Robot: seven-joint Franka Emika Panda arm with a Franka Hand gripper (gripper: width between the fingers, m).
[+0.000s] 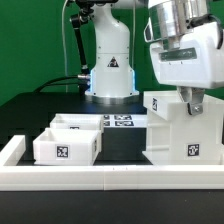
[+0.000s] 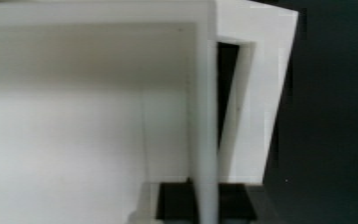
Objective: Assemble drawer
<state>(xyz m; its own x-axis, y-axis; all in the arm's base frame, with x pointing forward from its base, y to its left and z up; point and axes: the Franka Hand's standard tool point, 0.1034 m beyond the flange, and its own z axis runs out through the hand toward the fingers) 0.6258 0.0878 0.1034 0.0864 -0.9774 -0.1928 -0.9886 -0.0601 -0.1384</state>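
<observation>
The large white hollow box point(image 1: 185, 125) of the drawer stands at the exterior view's right, with tags on its faces. My gripper point(image 1: 193, 103) comes down from above and is shut on the box's thin top wall. In the wrist view the white wall point(image 2: 202, 100) runs between my two black fingers point(image 2: 172, 200), and the gripper point(image 2: 206, 203) pinches it. Two small shallow white trays lie at the exterior view's left, one in front point(image 1: 65, 146) with a tag on its face and one just behind it point(image 1: 76, 123).
A low white border wall point(image 1: 110, 178) runs along the front and turns back at the exterior view's left. The marker board point(image 1: 120, 121) lies flat between the trays and the box. The arm's base point(image 1: 110, 70) stands behind it.
</observation>
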